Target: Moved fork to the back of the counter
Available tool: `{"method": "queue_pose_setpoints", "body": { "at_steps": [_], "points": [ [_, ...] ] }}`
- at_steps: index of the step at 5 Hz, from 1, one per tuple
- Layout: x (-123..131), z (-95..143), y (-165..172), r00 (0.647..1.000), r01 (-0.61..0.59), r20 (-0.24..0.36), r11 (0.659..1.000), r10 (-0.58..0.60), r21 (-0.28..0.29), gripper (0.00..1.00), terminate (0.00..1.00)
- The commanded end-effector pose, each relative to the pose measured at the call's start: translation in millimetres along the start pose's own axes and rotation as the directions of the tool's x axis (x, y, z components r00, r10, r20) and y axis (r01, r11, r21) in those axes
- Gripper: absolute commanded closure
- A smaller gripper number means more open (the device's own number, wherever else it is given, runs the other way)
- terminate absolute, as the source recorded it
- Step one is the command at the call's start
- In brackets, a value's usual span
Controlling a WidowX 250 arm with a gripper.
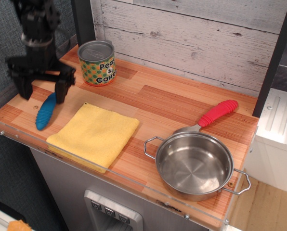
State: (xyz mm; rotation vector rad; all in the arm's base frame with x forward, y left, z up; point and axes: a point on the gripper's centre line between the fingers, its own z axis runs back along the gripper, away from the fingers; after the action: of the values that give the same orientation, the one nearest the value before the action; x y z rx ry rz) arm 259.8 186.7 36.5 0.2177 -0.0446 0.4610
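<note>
We see the black hand [41, 90] at the left end of the wooden surface [163, 103]. Its two fingers [61, 89] are spread wide apart and hold nothing. The fork [45, 111] lies flat on the surface near the front left corner. We can see its blue handle, but the hand covers its metal end. A yellow cloth [93, 134] lies just beside the fork. A can [97, 63] stands behind them, close to the white plank wall [191, 33]. Far to the right sits a shiny pot [194, 165], with a red-handled tool [211, 117] behind it.
</note>
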Motion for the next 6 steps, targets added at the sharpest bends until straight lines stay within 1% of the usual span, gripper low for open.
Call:
{"method": "queue_pose_setpoints", "body": {
  "at_steps": [1, 2, 3, 4, 5, 6],
  "points": [
    [7, -17, 3, 1.000, 0.001, 0.031, 0.998, 0.001, -0.061, 0.00, 0.00],
    [6, -21, 2, 1.000, 0.002, 0.026, 0.997, 0.000, -0.081, 0.00, 0.00],
    [6, -20, 4, 0.999, -0.014, 0.029, 0.995, 0.017, -0.095, 1.00, 0.00],
    [5, -18, 7, 0.999, -0.034, 0.022, 0.995, 0.036, -0.090, 1.00, 0.00],
    [2, -6, 14, 0.998, -0.045, 0.029, 0.996, 0.047, -0.073, 1.00, 0.00],
    [1, 5, 18, 0.997, -0.081, -0.020, 0.995, 0.080, -0.059, 1.00, 0.00]
  ]
}}
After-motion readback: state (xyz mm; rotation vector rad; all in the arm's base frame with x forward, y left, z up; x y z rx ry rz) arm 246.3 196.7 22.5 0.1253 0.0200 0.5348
